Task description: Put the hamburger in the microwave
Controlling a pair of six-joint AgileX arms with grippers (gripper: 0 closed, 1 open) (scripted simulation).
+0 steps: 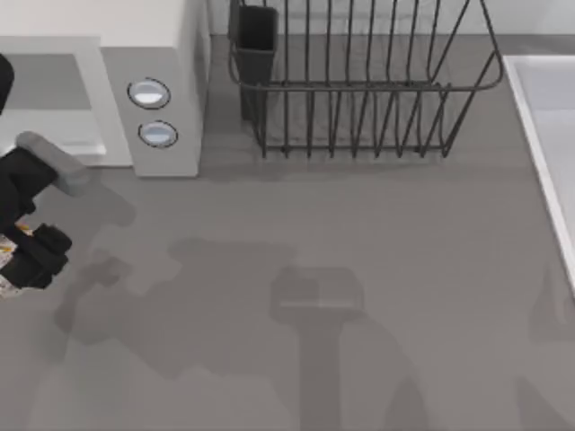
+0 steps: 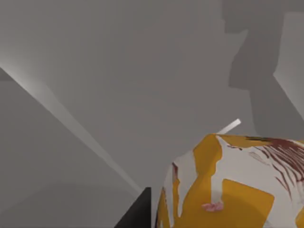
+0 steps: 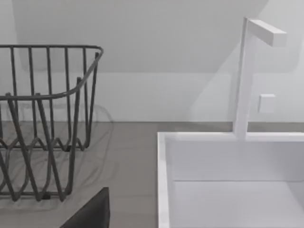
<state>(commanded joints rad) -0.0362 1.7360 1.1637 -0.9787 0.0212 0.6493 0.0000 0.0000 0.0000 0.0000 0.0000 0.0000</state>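
Observation:
The hamburger (image 2: 237, 185), wrapped in white paper with orange-yellow and dark red print, sits close in the left wrist view with one dark finger (image 2: 135, 213) beside it. From above, my left gripper (image 1: 20, 259) is at the table's far left edge, shut on the hamburger (image 1: 5, 284), of which little bits of wrapper peek out. It hangs in front of the white microwave (image 1: 166, 54), whose grey cavity (image 1: 45, 90) faces it and whose two round knobs (image 1: 148, 92) sit on the panel. A dark part of my right gripper (image 3: 90, 213) shows near the sink.
A dark wire dish rack (image 1: 359, 81) with a dark cup (image 1: 256, 45) in its corner stands at the back middle. A white sink (image 1: 548, 135) lies along the right edge, with a white faucet (image 3: 247, 76) behind it.

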